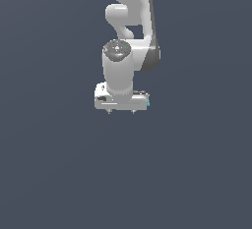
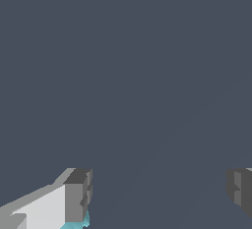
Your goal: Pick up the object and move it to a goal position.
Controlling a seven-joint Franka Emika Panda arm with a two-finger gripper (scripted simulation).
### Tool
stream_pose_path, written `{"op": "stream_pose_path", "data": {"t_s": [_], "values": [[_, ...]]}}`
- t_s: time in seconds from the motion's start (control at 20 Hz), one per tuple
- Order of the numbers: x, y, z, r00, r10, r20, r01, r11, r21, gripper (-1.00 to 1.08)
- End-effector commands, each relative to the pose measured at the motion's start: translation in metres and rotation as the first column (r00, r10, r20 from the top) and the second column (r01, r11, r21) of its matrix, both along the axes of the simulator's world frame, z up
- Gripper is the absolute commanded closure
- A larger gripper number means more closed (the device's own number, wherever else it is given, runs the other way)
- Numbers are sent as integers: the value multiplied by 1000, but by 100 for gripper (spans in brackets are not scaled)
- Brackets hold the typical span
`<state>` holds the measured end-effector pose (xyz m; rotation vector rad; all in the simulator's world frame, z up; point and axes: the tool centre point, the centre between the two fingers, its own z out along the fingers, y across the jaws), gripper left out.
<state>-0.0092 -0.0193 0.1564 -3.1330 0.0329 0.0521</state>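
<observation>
Although only a sliver of it can be seen, the object [image 2: 78, 221] is identified in the wrist view as a small cyan-turquoise patch at the foot of one finger [image 2: 76, 196], partly hidden behind that finger's pad and cut off by the frame edge. In the exterior view a faint cyan speck [image 1: 147, 103] is noted at the end of the gripper body nearer the exterior view's right; whether it is the same item cannot be told at this size. The jaws are found wide apart — the second finger [image 2: 241, 188] stands well away across an empty gap, and nothing is clamped between the pads. Whether the object is touched by the near finger or merely lies just beside it cannot be settled from these views. The gripper [image 1: 121, 111] is seen hanging beneath the white wrist and arm [image 1: 130, 21], its two fingertips pointing down over a plain dark grey floor [image 1: 197, 184]; its height above that floor cannot be judged, as no shadow or contact is shown. The step in hand is judged to be the approach before the grasp, with the pick not yet made. The object is not centred between the fingers — it sits off to one side, by the near pad. A sideways correction is therefore judged necessary, so that the lump is brought to the middle of the gap before the jaws are closed. No goal marker is visible in either view.
</observation>
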Motion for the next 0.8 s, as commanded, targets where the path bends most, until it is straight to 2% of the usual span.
{"op": "stream_pose_path", "data": {"t_s": [0.0, 0.45, 0.75], "values": [[-1, 2, -1, 1000, -7, 0, 7, 1000, 0, -92], [-13, 18, -8, 996, -85, 3, 85, 996, -5, -92], [-28, 37, -16, 984, -178, 7, 178, 984, -9, -92]]}}
